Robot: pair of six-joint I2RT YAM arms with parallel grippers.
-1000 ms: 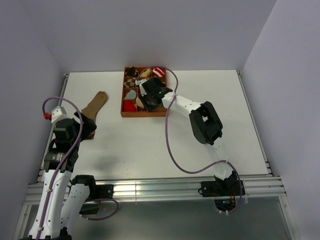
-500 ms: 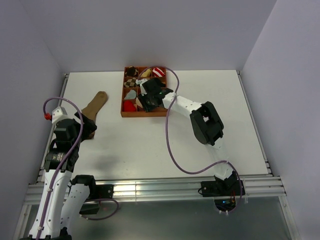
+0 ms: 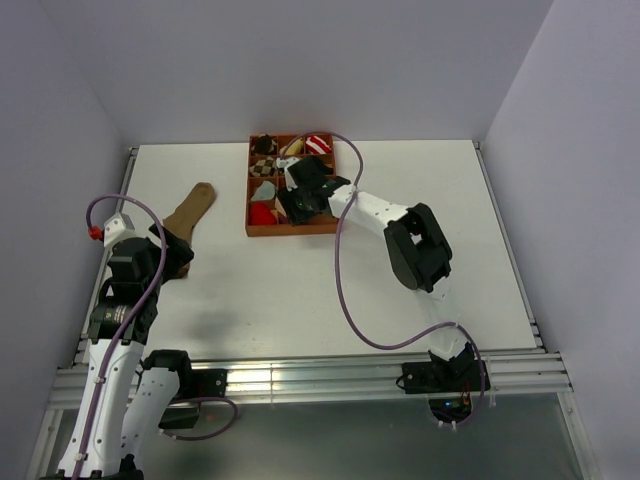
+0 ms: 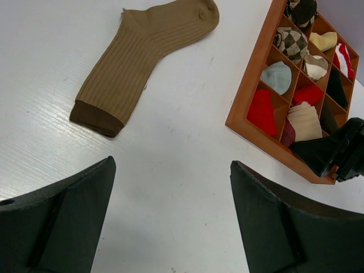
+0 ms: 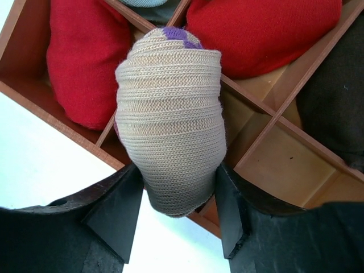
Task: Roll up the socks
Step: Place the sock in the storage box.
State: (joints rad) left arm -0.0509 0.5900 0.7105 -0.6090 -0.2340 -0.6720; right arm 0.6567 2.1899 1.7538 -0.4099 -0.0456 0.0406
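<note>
The plain brown sock (image 3: 190,212) lies flat on the table's left side and also shows in the left wrist view (image 4: 142,57). My left gripper (image 3: 168,255) is open and empty just near of its dark cuff, with jaws wide apart (image 4: 172,165). My right gripper (image 3: 297,200) is opening around the rolled beige sock (image 5: 170,114) at the front middle compartment of the wooden organizer box (image 3: 290,229). The roll's far tip is purple-maroon. The red and white sock (image 3: 318,143) sits in the box's back right compartment.
The box (image 5: 62,126) holds red bundles (image 5: 79,62), a checkered one (image 4: 293,41), a light blue one (image 4: 277,77) and dark ones. Low rails edge the table's left and near sides.
My right gripper has shifted slightly over the box with the beige roll, and the box has nudged a little to the right. The left arm and brown sock have not moved.
</note>
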